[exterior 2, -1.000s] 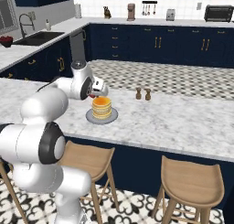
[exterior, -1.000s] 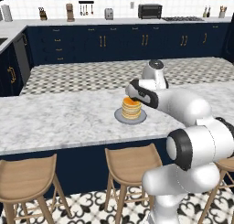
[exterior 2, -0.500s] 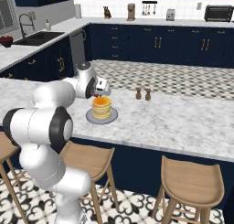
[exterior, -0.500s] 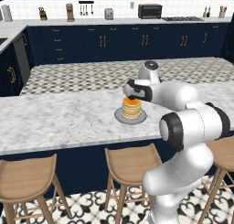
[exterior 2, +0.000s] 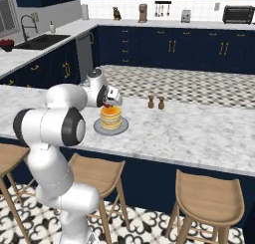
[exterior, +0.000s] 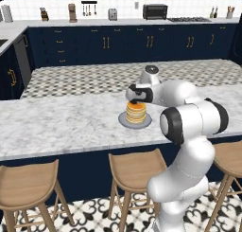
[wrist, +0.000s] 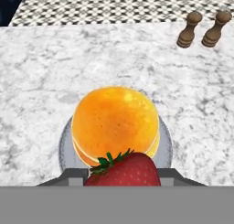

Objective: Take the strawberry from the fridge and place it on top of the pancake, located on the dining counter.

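The hand [exterior: 135, 101] is clamped on the strawberry [wrist: 122, 170], hanging just above the pancake [wrist: 115, 123]'s near edge. Placing seems underway; next, ease it over the stack's middle, lower, then release. Beyond the pancake, two wooden shakers [wrist: 203, 29] stand on the tabletop [wrist: 41, 72].

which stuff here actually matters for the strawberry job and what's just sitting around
Part of the job:
- small red strawberry with green leaves, held in the dark two-finger gripper
- golden-yellow round pancake stack on a round grey plate
- white-grey marble dining counter

Just lying about:
- two small brown wooden shakers on the counter
- squarish wooden stools
- dark toaster oven on the far wall counter
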You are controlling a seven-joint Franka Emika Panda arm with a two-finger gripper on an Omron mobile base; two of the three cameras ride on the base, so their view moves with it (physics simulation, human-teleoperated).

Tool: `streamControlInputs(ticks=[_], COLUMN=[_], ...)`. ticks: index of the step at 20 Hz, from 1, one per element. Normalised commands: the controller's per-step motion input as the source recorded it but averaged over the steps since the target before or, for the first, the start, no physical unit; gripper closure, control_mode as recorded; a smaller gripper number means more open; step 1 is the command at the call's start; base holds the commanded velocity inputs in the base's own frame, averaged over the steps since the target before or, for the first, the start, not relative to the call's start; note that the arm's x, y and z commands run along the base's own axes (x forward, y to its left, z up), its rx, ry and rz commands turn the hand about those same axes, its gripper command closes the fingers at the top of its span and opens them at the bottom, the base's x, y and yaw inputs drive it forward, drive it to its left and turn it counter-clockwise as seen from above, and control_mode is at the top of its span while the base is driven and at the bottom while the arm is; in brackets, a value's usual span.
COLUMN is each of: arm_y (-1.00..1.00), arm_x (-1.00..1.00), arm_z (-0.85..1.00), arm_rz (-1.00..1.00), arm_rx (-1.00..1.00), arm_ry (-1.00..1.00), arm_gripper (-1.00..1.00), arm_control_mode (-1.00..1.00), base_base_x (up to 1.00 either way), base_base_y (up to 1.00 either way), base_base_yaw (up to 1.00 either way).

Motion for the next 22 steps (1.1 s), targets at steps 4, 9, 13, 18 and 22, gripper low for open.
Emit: streamControlInputs(ticks=[4, 9, 13, 18, 22], arm_y=[0.00, 0.00, 0.00, 0.03, 0.02], arm_x=[0.29, 0.35, 0.09, 0.07, 0.13], arm_z=[-0.21, -0.08, -0.13, -0.20, -0.19], arm_rz=[-0.01, -0.01, 0.00, -0.01, 0.00], arm_rx=[0.00, 0.00, 0.00, 0.00, -0.01], arm_ry=[0.03, 0.00, 0.03, 0.02, 0.00], arm_gripper=[1.00, 1.00, 1.00, 1.00, 1.00], arm_control_mode=[-1.00, -1.00, -1.00, -1.00, -1.00], base_base_x=[0.00, 0.00, 0.00, 0.00, 0.00], base_base_y=[0.00, 0.00, 0.00, 0.00, 0.00], base_base_yaw=[0.00, 0.00, 0.00, 0.00, 0.00])
